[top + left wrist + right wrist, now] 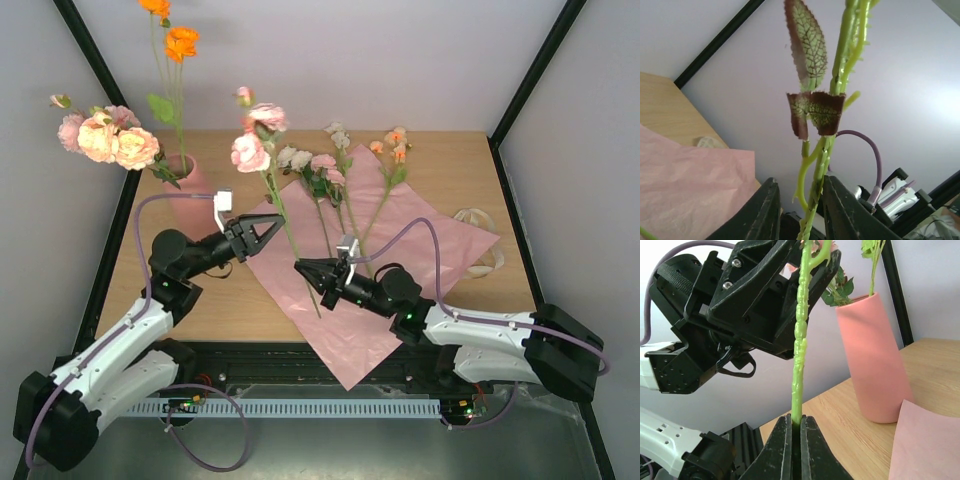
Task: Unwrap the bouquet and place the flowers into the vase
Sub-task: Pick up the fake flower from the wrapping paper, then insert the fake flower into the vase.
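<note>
One rose stem (283, 215) is held in the air just right of the vase (181, 167). Its foot is pinched in the right gripper (303, 270), and the left gripper (272, 226) straddles it higher up, jaws nearly shut. The vase holds two orange blooms (182, 42) and one pink cluster (105, 140). Further right, more flowers (330, 175) (four stems, as far as I can count) lie on one pink sheet (440, 250).

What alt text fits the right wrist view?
The right gripper is shut on a green stem; the left gripper has its jaws around the same stem higher up. Behind, a pink vase holding other stems stands on the wooden table.
</note>
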Robot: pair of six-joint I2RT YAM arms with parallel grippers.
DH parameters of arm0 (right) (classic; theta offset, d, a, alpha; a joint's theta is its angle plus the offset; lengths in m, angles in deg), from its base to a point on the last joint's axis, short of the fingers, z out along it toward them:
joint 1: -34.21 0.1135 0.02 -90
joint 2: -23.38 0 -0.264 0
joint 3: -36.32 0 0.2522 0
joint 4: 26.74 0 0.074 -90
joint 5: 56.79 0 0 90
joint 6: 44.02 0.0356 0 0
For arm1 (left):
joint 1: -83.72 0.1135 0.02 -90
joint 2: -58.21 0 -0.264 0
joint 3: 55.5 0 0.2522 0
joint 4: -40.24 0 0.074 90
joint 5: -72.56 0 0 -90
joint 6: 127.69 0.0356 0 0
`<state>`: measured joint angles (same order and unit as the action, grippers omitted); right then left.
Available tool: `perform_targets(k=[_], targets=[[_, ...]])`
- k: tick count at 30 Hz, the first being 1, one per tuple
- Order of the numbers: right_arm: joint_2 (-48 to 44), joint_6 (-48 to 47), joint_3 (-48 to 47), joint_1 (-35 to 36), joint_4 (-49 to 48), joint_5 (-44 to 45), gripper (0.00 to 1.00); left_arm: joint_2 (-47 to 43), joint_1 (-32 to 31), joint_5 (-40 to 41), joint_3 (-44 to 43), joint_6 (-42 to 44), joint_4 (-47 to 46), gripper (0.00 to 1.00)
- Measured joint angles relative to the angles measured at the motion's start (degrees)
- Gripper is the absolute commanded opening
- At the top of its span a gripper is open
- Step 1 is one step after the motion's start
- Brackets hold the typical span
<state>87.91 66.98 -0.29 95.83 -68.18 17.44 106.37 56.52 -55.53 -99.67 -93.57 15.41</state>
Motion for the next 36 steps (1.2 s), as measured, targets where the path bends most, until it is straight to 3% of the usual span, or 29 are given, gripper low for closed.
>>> perform_targets(k=[4,5,9,13,17,21,29,36], targets=[[0.46,0.04,0.22,0.00,0.00,-0.22,0.01,1.53,-1.11,-0.02,0.48,-1.38,-2.82,0.05],[0.52,0.04,0.26,0.00,0.00,-0.22,0.01,1.53,-1.29,0.02,0.50,-1.44,-3.08,0.03],[0.50,0.02,0.33,0.07,-1.05,-0.46,0.03,1.11,-1.40,0.68,0.55,-0.96,-3.06,0.02],[0.50,-0.04,0.42,0.17,-1.11,-0.52,0.18,-0.11,-1.49,1.11,0.55,0.70,-1.36,0.02],[0.48,-0.07,0.68,0.31,-0.55,0.09,0.50,-1.55,-1.51,2.64,0.44,3.67,2.89,0.02],[-0.09,-0.24,1.18,0.28,1.05,1.25,0.99,-2.89,-1.51,5.68,-2.16,9.92,11.52,0.02],[-5.40,-1.31,1.97,0.33,4.35,3.17,0.99,-6.58,-1.51,21.90,-10.49,27.06,25.59,0.02],[-6.36,-1.68,2.73,0.33,5.68,4.13,0.99,-2.05,-1.51,40.76,-22.08,41.57,31.47,0.02]])
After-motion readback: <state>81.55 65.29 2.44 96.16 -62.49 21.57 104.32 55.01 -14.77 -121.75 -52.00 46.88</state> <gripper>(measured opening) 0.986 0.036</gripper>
